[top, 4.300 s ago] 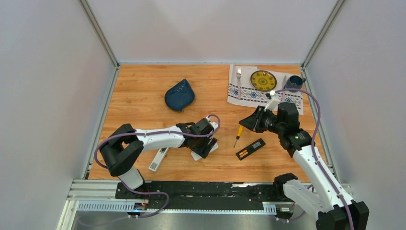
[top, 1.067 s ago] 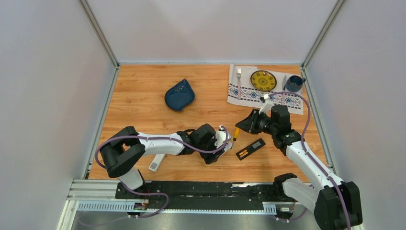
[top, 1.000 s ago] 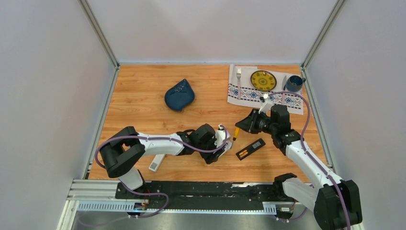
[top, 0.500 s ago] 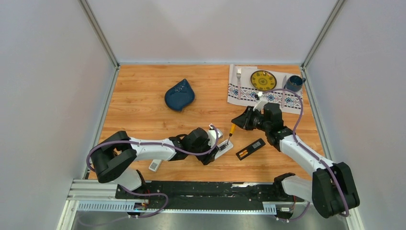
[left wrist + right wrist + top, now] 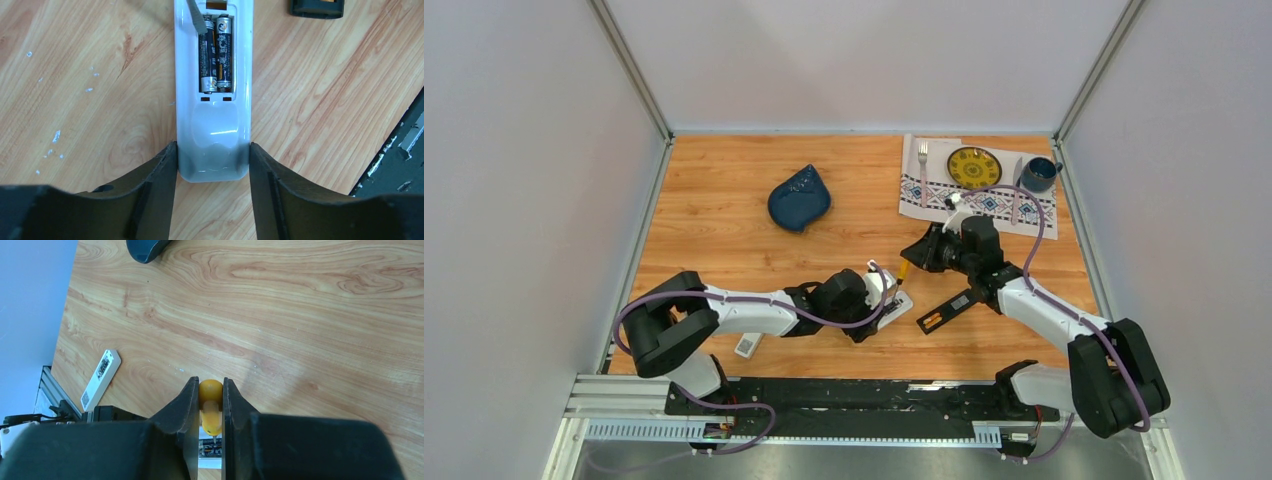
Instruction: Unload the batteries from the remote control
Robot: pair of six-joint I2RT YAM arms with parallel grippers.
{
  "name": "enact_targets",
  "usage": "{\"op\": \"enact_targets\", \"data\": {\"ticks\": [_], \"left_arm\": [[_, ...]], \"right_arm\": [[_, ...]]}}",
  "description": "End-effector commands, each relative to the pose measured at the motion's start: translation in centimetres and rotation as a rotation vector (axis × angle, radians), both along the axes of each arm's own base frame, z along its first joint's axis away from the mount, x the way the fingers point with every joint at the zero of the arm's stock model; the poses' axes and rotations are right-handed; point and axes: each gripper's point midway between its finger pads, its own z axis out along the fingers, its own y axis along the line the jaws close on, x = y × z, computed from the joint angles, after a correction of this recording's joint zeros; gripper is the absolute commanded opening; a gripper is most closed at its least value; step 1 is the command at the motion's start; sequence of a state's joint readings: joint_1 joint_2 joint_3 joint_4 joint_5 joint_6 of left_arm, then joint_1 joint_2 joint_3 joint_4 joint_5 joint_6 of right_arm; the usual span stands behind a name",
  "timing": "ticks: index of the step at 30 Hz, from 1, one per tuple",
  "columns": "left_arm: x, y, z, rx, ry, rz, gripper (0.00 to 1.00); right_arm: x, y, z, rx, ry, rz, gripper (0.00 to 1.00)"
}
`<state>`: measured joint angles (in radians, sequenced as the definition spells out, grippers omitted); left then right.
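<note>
Wooden surface [image 5: 724,230] carries everything. Left hand [image 5: 212,150] lies low at centre front; its fingers [image 5: 160,170] press against both long sides of the near end of a white remote [image 5: 212,130], clamping it flat on the wood. Remote lies back-up, cover off, compartment exposed. Right hand [image 5: 210,385] reaches in from the right, fingers together on the orange handle of a screwdriver [image 5: 210,412], which tilts down toward the remote; its grey blade meets the far end of the left cell. Black oblong item [image 5: 947,308] rests just right of the remote, apart from it. Two dark batteries [image 5: 216,55] lie side by side in the compartment, both seated.
</note>
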<state>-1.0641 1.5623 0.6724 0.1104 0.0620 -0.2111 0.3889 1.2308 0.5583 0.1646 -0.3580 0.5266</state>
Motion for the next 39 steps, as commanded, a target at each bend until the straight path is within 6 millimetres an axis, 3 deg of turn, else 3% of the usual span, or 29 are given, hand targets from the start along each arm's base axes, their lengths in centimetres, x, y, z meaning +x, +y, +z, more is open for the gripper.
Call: {"op": "enact_targets", "data": {"ticks": [1,4,9,13,39], "left_arm": [[-2.4,2.9,-4.2,0.166,0.095,-0.025,0.47],[-2.8,2.9,-4.5,0.171,0.110,-0.032,0.35],[-3.0,2.8,-4.7,0.174,0.117,-0.037,0.26],[-3.2,3.4,-5.0,0.203,0.128,-0.037,0.24],[-3.4,3.3,-5.2,0.208,0.142,-0.043,0.21]], "right_arm": [[1.5,0.4,2.2,-0.009,-0.109,-0.013,0.00],[1.3,0.6,2.4,-0.039,-0.134,-0.010,0.00],[0.9,0.5,2.3,-0.066,-0.145,-0.013,0.00],[0.6,0.0,2.8,-0.078,-0.166,-0.022,0.00],[0.0,-1.5,0.1,-0.197,-0.143,-0.032,0.00]]}}
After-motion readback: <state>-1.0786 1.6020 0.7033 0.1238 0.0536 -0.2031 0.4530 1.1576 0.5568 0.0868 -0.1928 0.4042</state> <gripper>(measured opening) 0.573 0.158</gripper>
